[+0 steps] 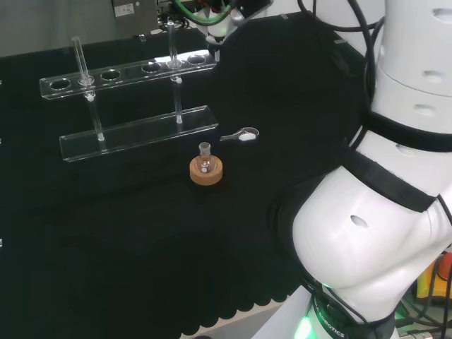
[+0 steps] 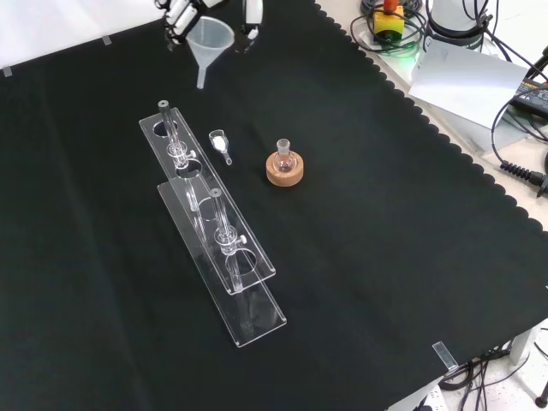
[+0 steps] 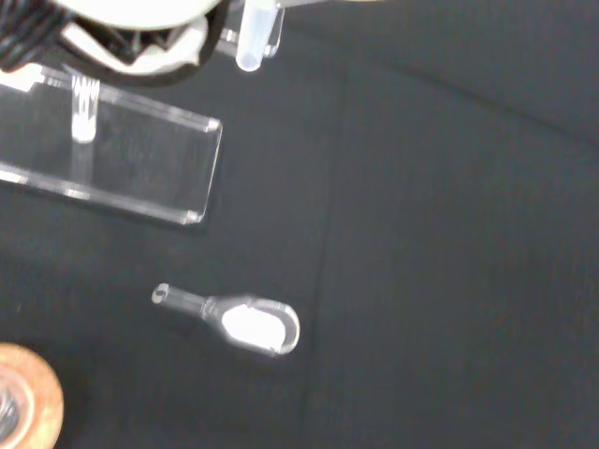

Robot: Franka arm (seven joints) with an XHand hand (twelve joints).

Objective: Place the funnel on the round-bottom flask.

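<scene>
Fingers (image 2: 250, 19) pinch the funnel (image 2: 210, 40), well apart from the round-bottom flask (image 2: 284, 157).

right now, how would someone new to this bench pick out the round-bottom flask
In the front view, find the long clear test tube rack running down the black cloth. Just right of its upper end lies a small clear scoop, and right of that stands the round-bottom flask, the lone piece sitting on a cork ring.

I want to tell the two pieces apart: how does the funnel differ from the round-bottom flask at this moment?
The funnel is held up above the cloth in the hand, while the round-bottom flask sits on a cork ring. The funnel is a wide cone with its narrow stem pointing down; the flask is a small ball with its short neck pointing up. Both are clear and upright.
</scene>
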